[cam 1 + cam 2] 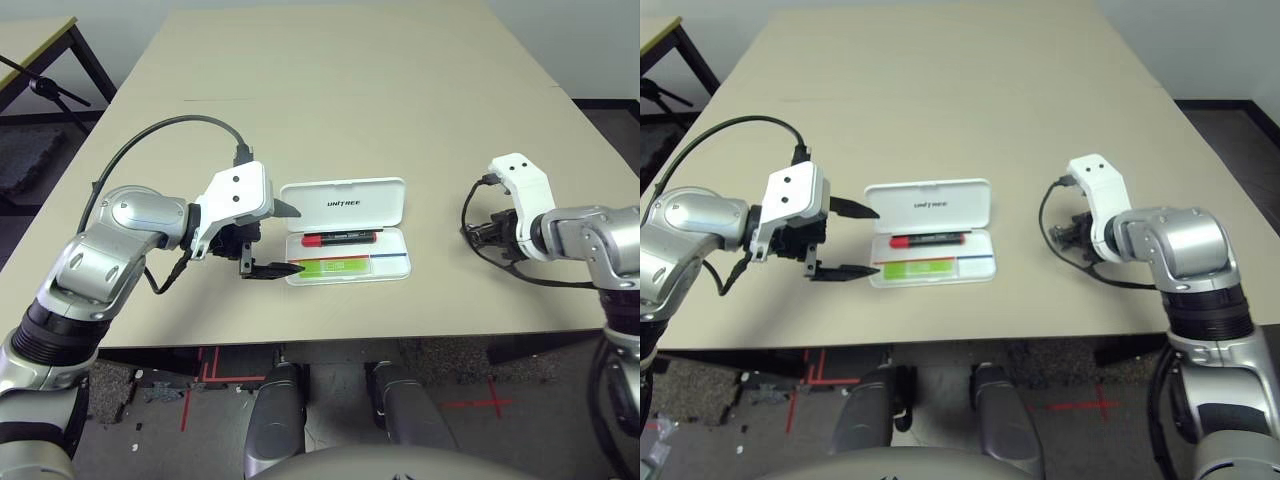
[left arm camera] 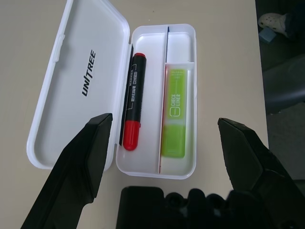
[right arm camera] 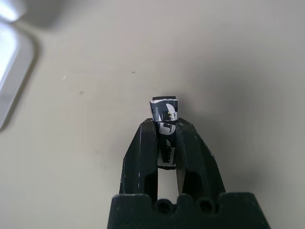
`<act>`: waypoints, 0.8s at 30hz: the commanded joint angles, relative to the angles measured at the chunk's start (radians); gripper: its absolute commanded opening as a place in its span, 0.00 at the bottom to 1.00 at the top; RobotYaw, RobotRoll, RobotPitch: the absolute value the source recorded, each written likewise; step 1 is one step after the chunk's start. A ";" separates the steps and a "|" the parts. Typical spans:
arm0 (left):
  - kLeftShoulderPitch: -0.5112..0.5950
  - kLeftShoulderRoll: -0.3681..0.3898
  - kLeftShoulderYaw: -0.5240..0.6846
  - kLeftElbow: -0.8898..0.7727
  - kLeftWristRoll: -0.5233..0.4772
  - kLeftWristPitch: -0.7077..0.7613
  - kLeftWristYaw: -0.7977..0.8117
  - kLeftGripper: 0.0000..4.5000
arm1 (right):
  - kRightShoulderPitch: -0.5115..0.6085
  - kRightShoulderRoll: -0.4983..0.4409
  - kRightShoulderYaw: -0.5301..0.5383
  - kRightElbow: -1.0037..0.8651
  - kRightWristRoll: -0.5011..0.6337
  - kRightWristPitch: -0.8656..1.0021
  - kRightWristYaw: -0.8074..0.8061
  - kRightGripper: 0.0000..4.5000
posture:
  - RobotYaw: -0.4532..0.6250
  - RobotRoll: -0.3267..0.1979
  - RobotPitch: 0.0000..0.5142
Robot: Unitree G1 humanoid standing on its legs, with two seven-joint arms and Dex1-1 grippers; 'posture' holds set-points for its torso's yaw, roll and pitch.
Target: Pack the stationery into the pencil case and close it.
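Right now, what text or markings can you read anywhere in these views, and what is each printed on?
"UNITREE": dark lettering inside the open lid of the flat white plastic pencil case.
"CHECK LINER": white print on the lime-green highlighter lying in the case's tray.
Black marker with red ends: print along its barrel, too small to read.
Small silver-and-black piece clamped in the right jaws: pale marks, not legible.

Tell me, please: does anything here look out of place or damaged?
Nothing stands out. The pencil case lies open and intact, with the black marker and green highlighter straight inside. The right gripper holds the small metallic piece; the left gripper is open.
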 commanded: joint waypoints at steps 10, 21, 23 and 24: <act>0.005 0.011 -0.018 0.006 0.025 -0.006 0.005 1.00 | -0.032 -0.160 0.186 0.162 -0.217 -0.736 0.452 0.06 | 0.40 0.62 0.25; 0.007 0.012 -0.017 0.002 0.033 0.002 0.007 1.00 | -0.093 -0.081 0.156 0.127 -0.145 -0.766 0.665 0.06 | 0.41 0.62 0.24; 0.006 0.012 -0.018 0.003 0.034 0.002 0.007 1.00 | -0.102 -0.054 0.158 0.121 -0.134 -0.770 0.680 0.06 | 0.41 0.62 0.24; 0.006 0.011 -0.019 0.003 0.035 0.003 0.007 1.00 | -0.107 -0.042 0.160 0.116 -0.131 -0.767 0.686 0.06 | 0.41 0.62 0.24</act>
